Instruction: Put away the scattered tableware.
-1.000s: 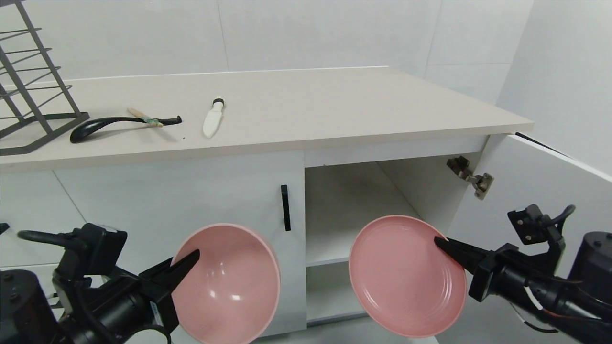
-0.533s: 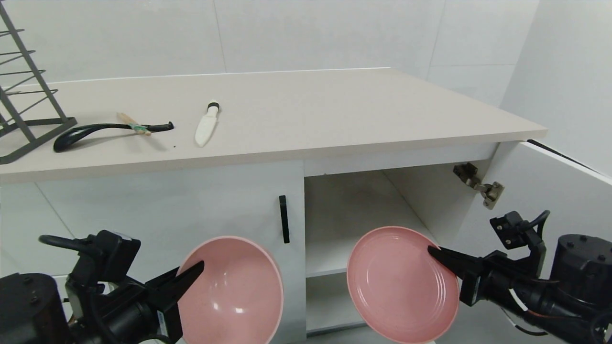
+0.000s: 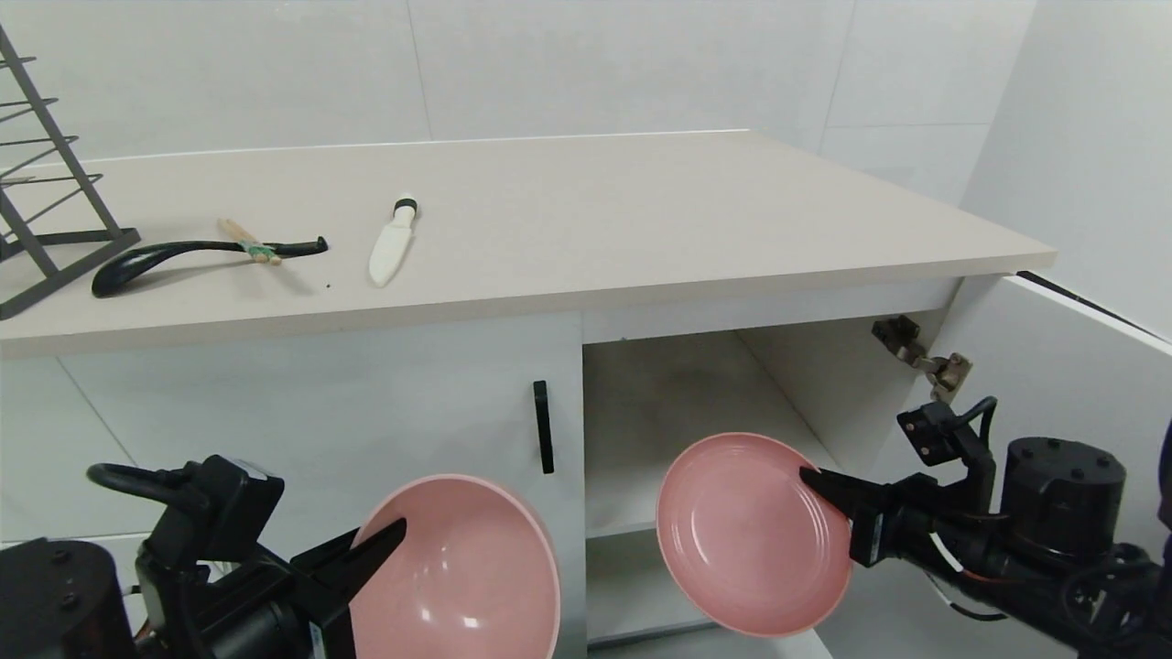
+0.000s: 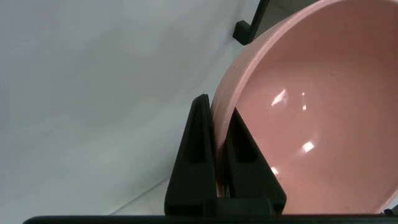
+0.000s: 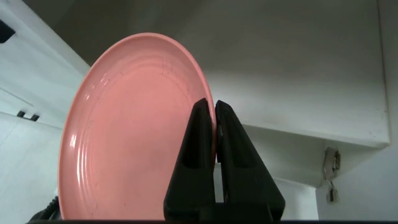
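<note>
Head: right gripper (image 3: pixel 810 476) has carried the pink plate (image 3: pixel 746 535) farther toward the open cabinet (image 3: pixel 678 394); shelving it looks next. Left gripper (image 3: pixel 394 533) holds the pink bowl (image 3: pixel 467 577) near left.
Left wrist: jaws pinch bowl rim.
Right wrist: jaws pinch plate rim.
</note>
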Robot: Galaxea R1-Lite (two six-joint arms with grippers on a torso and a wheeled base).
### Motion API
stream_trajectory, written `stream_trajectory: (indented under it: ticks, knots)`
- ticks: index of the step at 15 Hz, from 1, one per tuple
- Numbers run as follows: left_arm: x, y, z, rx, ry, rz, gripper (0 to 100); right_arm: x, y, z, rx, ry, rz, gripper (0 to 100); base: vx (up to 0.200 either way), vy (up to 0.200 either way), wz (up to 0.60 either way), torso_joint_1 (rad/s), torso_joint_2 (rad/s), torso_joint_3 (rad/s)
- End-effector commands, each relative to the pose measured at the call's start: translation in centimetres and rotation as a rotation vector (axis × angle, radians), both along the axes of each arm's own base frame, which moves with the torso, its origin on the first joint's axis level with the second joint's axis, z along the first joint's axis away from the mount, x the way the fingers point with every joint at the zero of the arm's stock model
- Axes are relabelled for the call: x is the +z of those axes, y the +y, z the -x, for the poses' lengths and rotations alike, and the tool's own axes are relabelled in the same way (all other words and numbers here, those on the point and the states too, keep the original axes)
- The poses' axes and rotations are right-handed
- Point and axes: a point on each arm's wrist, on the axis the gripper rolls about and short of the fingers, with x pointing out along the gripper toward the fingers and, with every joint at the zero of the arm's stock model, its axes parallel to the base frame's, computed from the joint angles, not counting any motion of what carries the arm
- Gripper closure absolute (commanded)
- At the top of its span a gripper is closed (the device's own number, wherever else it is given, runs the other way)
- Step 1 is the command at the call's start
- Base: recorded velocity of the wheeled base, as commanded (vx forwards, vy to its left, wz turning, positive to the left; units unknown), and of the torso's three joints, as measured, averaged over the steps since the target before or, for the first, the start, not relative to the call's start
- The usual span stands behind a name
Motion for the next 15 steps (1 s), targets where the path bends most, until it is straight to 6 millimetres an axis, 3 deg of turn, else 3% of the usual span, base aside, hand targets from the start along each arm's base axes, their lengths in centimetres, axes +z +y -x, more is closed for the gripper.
stream_trajectory:
  ticks: [1, 9, 15]
  knots:
    - [0.0, 0.0, 0.0, 0.001, -0.001, 0.002, 100, -1.0, 0.4, -1.3, 0.0, 0.01, 0.004, 100, 0.0, 0.0, 0.0, 0.0, 0.0, 0.0]
    - [0.5, -1.2, -1.2, -0.051, -0.155, -0.069, 100, -3.7, 1.9, -5.4, 0.003, 0.0, 0.0, 100, 0.0, 0.0, 0.0, 0.0, 0.0, 0.0]
    - [-0.3, -2.1, -1.9, -0.054, -0.152, -0.055, 100, -5.6, 2.2, -7.0, -0.004, 0.017, 0.004, 100, 0.0, 0.0, 0.0, 0.0, 0.0, 0.0]
